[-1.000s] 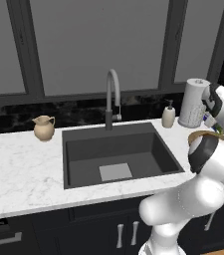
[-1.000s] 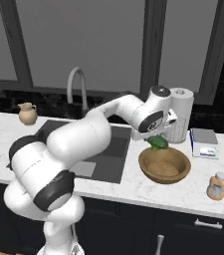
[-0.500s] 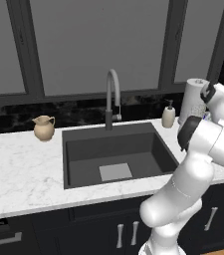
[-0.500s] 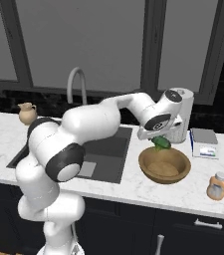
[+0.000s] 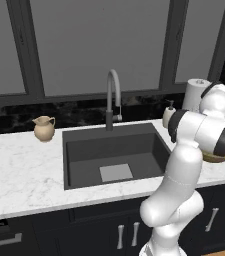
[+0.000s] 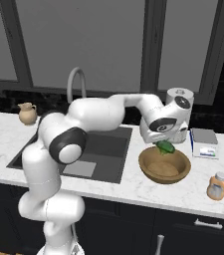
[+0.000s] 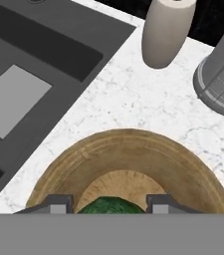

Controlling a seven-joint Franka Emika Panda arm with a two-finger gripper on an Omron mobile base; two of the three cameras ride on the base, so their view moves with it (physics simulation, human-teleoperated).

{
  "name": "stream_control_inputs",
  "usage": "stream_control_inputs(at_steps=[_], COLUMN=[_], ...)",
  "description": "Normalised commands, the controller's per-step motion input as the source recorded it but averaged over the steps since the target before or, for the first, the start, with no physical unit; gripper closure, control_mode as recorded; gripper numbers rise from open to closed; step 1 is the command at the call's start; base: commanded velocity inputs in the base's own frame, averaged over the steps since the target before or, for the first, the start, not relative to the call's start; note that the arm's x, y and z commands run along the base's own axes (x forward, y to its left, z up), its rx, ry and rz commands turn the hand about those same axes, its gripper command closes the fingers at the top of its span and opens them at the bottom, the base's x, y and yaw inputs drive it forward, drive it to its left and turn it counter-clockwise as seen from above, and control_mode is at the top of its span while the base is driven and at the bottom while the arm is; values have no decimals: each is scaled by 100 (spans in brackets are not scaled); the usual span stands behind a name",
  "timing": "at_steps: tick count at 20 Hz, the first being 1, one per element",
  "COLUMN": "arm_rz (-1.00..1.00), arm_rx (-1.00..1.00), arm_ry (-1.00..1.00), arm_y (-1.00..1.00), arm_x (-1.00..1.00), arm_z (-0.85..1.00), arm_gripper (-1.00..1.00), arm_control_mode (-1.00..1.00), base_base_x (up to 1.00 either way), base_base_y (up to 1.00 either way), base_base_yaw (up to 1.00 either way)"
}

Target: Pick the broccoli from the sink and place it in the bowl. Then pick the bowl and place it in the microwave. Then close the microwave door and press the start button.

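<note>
We are seeing the gripper hanging over the bowl, with the broccoli sitting between its two finger tips. The tips are standing on either side of the floret, close against it, so the jaws appear to be clamped on it, though we cannot make out the contact itself. In the right base view the broccoli is hanging just under the hand, above the bowl and near its back rim, not resting on the bowl's floor.

The bowl is sitting on the marble counter, just beside the right edge of the sink, toward the counter's front edge. In the left base view we are catching a sliver of the bowl just below the arm's wrist.

Behind the bowl, toward the counter's back edge, a soap dispenser and a paper towel roll are standing. A small scale is sitting to the right of the bowl, and a small bottle stands nearer the front edge. A beige jug is standing left of the sink, near the back. The faucet is rising behind the basin.
</note>
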Motion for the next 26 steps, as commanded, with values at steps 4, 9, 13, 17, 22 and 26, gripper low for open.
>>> stream_control_inputs(at_steps=[4, 9, 13, 17, 22, 26], arm_rz=[0, 0, 0, 0, 0, 0], arm_rx=[2, 2, 0, 0, 0, 0], arm_ry=[0, 0, 0, 0, 0, 0], arm_y=[0, -4, -7, -2, 0, 0], arm_x=[3, 13, 20, 12, 6, 2], arm_z=[-47, -44, -29, -35, -39, -36], arm_gripper=[100, 100, 100, 100, 100, 100], arm_control_mode=[-100, -100, -100, -100, -100, -100], base_base_x=[0, 0, 0, 0, 0, 0], base_base_y=[0, 0, 0, 0, 0, 0], base_base_yaw=[0, 0, 0, 0, 0, 0])
